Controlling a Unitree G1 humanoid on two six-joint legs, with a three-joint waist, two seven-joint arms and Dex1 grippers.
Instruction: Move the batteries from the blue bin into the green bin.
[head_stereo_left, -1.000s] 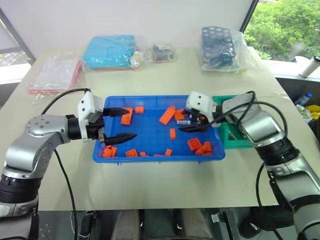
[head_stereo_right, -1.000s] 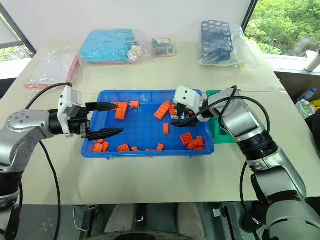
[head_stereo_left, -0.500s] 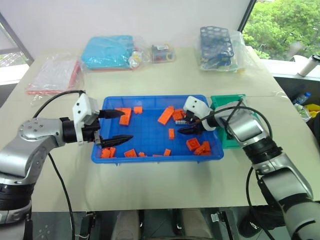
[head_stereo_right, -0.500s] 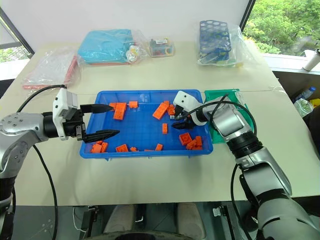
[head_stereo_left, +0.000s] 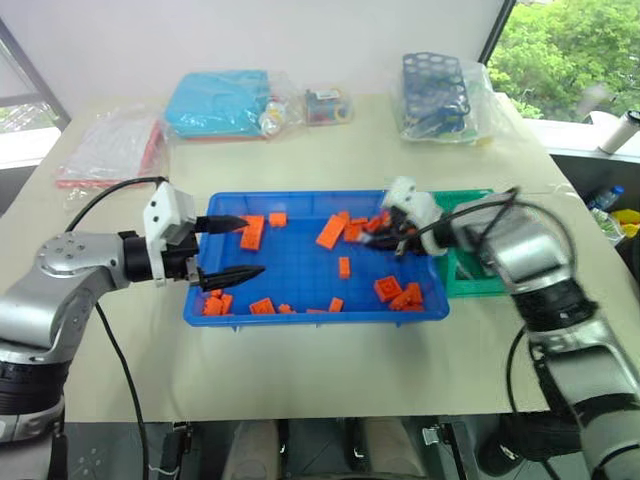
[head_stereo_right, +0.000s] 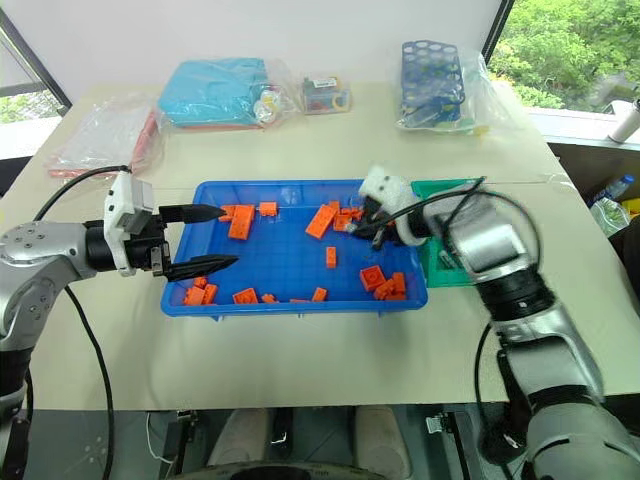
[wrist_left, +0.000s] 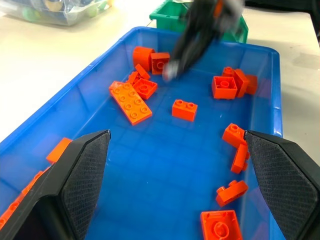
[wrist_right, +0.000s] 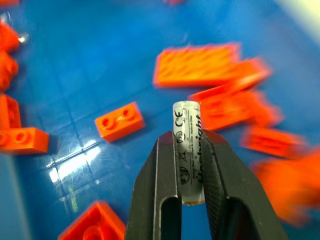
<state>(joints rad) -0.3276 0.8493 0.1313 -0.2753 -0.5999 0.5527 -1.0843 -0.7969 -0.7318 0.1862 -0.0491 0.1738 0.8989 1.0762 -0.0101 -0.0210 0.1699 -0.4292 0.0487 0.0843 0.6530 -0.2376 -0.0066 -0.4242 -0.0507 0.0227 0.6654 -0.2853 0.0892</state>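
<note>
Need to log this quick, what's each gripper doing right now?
Left gripper: open, holding nothing, over the blue bin.
Right gripper: shut on a battery.

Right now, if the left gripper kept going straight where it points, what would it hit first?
Probably the small orange brick on the blue bin floor, straight ahead of the open left gripper; depth is hard to judge.

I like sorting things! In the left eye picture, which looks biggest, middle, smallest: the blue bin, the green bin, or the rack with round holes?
1. blue bin, clearly largest.
2. green bin, though the arm hides part of it.
3. rack with round holes; it sits farther away.
</note>
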